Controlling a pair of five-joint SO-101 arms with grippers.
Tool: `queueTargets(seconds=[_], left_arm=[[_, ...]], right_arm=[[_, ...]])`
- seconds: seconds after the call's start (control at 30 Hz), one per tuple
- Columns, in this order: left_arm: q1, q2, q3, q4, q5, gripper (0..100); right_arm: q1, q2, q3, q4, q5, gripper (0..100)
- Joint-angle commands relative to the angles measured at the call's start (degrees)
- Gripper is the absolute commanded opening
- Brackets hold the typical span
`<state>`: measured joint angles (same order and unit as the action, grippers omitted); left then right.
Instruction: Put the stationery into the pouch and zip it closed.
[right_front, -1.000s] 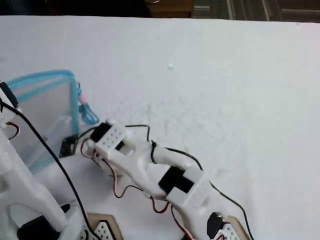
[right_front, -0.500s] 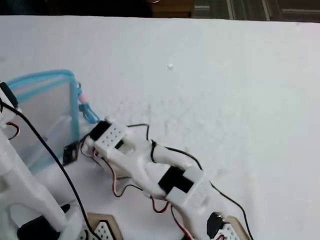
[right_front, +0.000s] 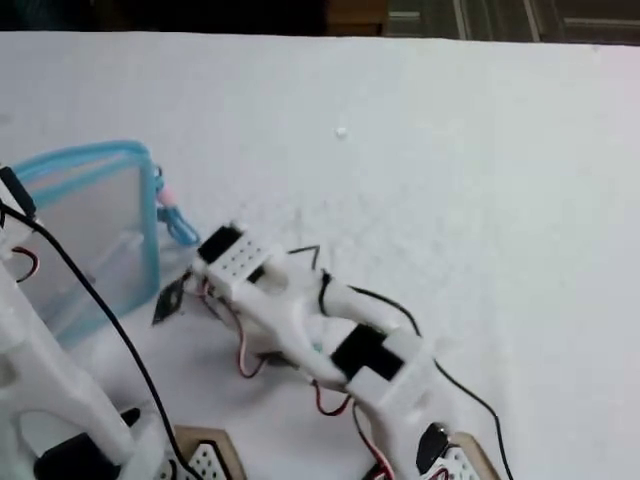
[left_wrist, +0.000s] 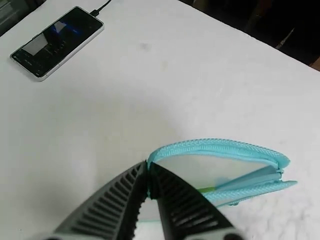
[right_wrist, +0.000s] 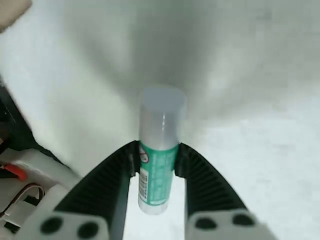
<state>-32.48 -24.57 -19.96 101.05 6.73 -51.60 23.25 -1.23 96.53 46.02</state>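
I think the glue stick could slip. It is round and smooth, and the right jaws pinch only its green lower part. It could also bump the side of the pouch and miss the gap, because the right arm is off to one side of it. A hard bump might pull the pouch out of the left jaws, which hold just one thin corner.

The stick sits between the right jaws, and its cap pokes out past their tips. These jaws are clamped on it, low over the bench, just beside the pouch's near corner. The left jaws are squeezed tight on the pouch's blue edge. A phone lies well apart.
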Motion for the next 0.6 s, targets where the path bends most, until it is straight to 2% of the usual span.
queueTargets(seconds=[0.0, 0.17, 0.27, 0.37, 0.57], left_arm=[[0.04, 0.31, 0.53, 0.97, 0.18, 2], [0.04, 0.22, 6.42, 0.97, -0.35, 2], [0.04, 0.13, 9.58, 0.97, -3.25, 2], [-0.22, 0.13, 11.43, 0.97, -6.07, 2], [0.04, 0.13, 16.09, 1.23, -9.93, 2]], right_arm=[[4.7, -7.78, -1.32, 0.22, -1.49, 1.7], [12.88, -17.8, -4.84, -3.74, -10.37, 1.7], [16.4, -23.96, -9.05, -7.08, -21.36, 1.7], [17.45, -29.14, -12.22, -9.36, -32.79, 1.7], [15.34, -35.65, -15.74, -16.48, -50.11, 1.8]])
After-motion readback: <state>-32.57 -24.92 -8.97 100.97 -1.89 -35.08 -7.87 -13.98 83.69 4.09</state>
